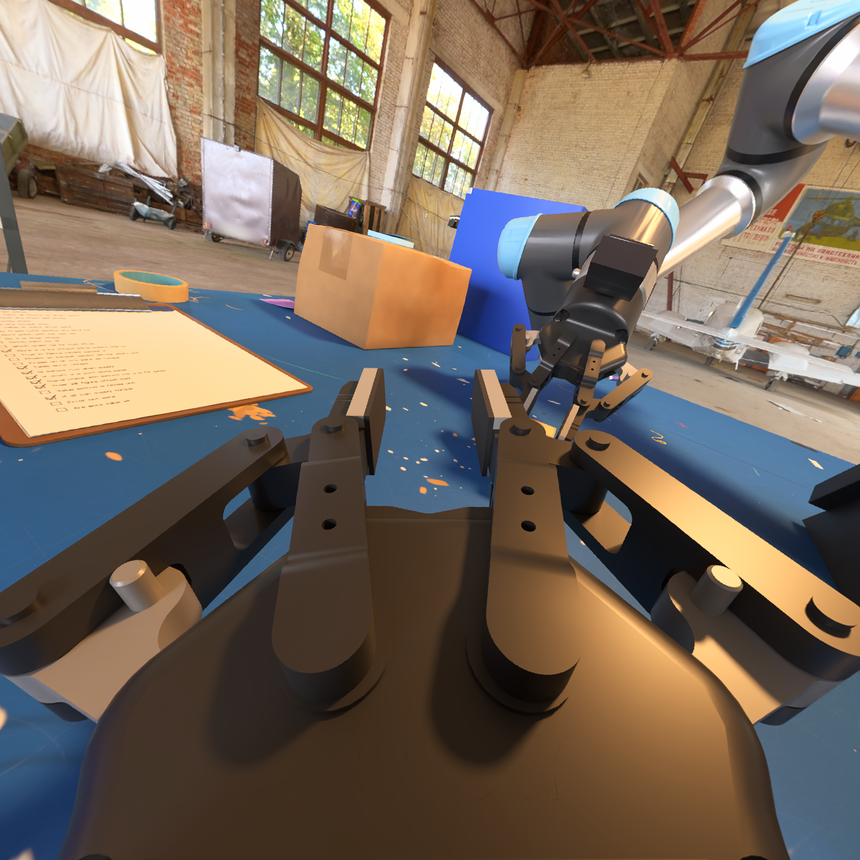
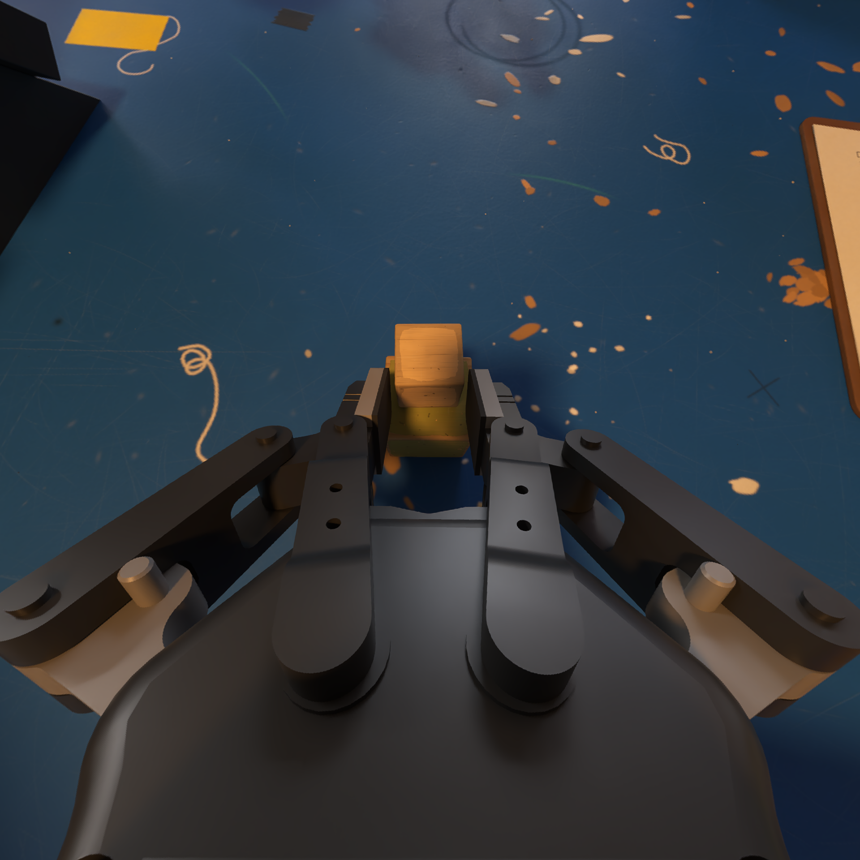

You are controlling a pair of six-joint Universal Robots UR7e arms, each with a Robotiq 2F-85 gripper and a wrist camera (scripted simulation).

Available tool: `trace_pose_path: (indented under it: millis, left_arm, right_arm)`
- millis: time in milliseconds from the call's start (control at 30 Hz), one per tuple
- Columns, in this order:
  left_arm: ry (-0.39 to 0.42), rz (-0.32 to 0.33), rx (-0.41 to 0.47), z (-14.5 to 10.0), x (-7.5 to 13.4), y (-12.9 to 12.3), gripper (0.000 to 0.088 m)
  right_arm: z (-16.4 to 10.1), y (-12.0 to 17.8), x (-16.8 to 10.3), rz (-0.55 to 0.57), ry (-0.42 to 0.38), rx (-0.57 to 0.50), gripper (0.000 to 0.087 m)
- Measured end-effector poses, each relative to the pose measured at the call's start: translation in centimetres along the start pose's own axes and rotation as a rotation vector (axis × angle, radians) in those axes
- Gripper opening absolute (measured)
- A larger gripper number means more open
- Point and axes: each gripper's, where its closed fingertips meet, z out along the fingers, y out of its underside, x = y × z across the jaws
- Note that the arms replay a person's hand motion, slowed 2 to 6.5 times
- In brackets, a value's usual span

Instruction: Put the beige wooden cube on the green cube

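On the blue, paint-flecked surface (image 1: 419, 353), seen from the left wrist view, a clipboard (image 1: 139, 372) with a sheet of paper lies at about 9 o'clock, and a roll of tape (image 1: 151, 285) sits beyond it at 10 o'clock. A cardboard box (image 1: 379, 288) stands at 12 o'clock with a blue panel (image 1: 493, 260) just behind it. The left hand (image 1: 428, 409) hangs above the surface with its fingers spread and nothing between them. At 1 o'clock the right hand (image 1: 554, 419) points down at the surface, partly hidden behind the left hand's own finger.

In the right wrist view, a yellow tag (image 2: 116, 29) lies at 11 o'clock beside a dark block (image 2: 32, 116). At the centre, the beige wooden cube (image 2: 428, 360) rests on top of the green cube (image 2: 427, 430). The right hand (image 2: 428, 400) straddles the stack, its fingers (image 2: 374, 405) parted with a slight gap to the beige cube on each side. The clipboard (image 2: 833, 251) edge shows at 3 o'clock, well apart.
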Motion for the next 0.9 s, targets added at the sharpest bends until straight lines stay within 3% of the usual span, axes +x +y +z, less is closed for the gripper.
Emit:
trace_pose_path:
  millis: [900]
  left_arm:
    - [0.005,-0.004,0.007,-0.06,0.01,-0.09,0.0338]
  right_arm:
    - [-0.72,-0.71,-0.32,0.045,-0.019,0.056,0.0472]
